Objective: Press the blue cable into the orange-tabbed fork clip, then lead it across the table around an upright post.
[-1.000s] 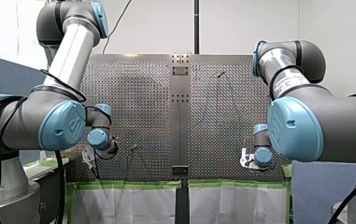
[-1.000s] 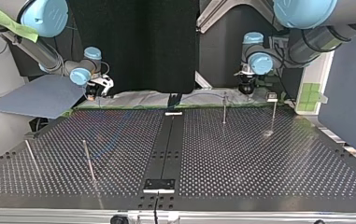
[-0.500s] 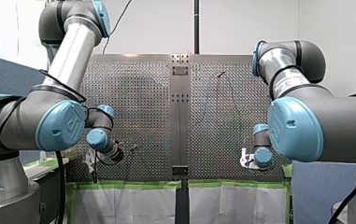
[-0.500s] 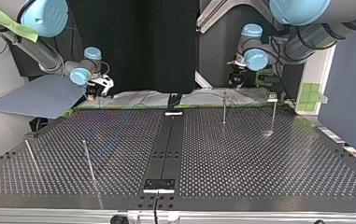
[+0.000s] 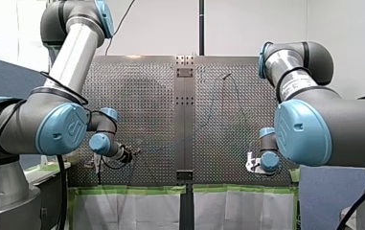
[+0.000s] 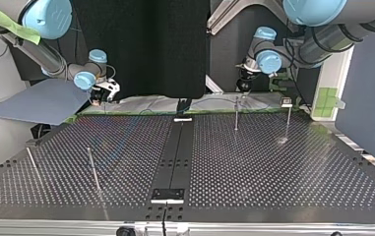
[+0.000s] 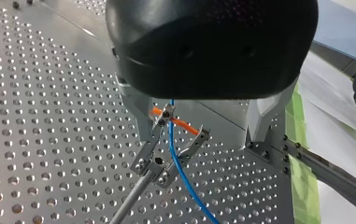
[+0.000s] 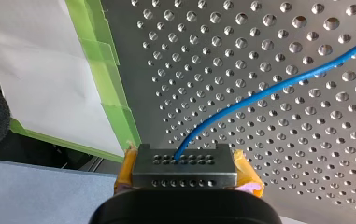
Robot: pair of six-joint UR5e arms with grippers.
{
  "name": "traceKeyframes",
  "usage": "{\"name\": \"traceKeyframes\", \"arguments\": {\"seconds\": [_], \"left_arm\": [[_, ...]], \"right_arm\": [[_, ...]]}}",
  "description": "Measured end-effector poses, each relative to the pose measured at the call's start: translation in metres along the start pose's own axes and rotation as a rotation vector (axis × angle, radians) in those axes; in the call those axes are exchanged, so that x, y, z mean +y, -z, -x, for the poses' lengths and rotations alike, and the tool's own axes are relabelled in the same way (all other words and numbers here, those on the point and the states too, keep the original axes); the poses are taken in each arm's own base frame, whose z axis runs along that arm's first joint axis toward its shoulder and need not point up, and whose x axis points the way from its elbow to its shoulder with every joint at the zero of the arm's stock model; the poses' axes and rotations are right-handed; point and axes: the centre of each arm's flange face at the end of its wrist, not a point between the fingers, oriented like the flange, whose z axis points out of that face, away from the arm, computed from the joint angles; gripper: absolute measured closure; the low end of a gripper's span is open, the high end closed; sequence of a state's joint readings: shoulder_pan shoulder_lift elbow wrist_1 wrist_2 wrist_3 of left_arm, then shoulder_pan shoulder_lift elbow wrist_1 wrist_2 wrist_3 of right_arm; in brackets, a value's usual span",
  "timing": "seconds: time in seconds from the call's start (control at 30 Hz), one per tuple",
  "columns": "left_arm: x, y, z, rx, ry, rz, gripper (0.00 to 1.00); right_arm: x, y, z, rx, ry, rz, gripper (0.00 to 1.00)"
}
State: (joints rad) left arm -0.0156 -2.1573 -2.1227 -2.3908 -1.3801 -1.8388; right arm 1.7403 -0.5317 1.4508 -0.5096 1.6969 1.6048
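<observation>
Perforated steel table (image 5: 146,96) fills the background. Over the clip (image 7: 159,165) hangs my left gripper (image 7: 203,137), its metal fingers spread to either side. The thin blue cable (image 7: 178,165) runs between the clip's prongs, crossing its orange tab (image 7: 183,124). Well right of the clip, my right gripper (image 8: 183,168) pinches the cable between perforated metal jaws.

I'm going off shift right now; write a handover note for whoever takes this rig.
Right gripper: shut on the blue cable, near the table edge.
Left gripper: over the fork clip; grip not visible.
Done: the cable runs between the clip's prongs, crossing the orange tab; full seating unclear.
To do: confirm seating, then lead the cable around an upright post.
</observation>
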Motion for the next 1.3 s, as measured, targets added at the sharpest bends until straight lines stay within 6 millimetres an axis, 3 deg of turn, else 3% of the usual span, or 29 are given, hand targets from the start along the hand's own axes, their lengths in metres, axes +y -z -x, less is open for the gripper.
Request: {"name": "traceKeyframes", "arguments": {"seconds": [0.63,1.3], "left_arm": [[-0.0003,-0.0011,0.0010,-0.011,-0.152,-0.003,0.02],[-0.0001,-0.0005,0.0005,-0.005,-0.153,-0.001,0.02]], "right_arm": [[-0.0011,0.0003,-0.0001,0.000,-0.001,-0.002,1.00],[-0.0033,0.0008,0.0003,-0.002,-0.008,-0.018,1.00]]}}
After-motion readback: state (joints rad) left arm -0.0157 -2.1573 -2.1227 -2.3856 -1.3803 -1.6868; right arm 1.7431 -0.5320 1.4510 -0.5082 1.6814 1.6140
